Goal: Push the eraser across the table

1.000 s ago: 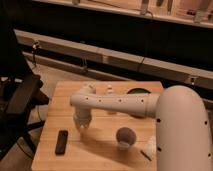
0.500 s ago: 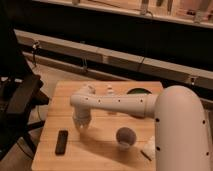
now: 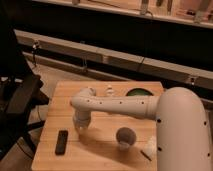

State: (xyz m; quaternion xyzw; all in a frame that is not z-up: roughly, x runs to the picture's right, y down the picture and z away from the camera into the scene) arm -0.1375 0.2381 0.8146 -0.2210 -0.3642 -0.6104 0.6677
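The eraser (image 3: 61, 142) is a small flat black bar lying near the front left of the light wooden table (image 3: 100, 150). My white arm reaches in from the right across the table. The gripper (image 3: 80, 128) hangs at its end, pointing down at the tabletop, a short way to the right of and behind the eraser. It does not touch the eraser.
A dark grey cup (image 3: 125, 137) stands at the front right of the table, with a pale whitish block (image 3: 149, 146) beside it. A dark green bowl (image 3: 138, 93) and a small white object (image 3: 109, 91) sit at the back. A black chair (image 3: 20, 100) stands left of the table.
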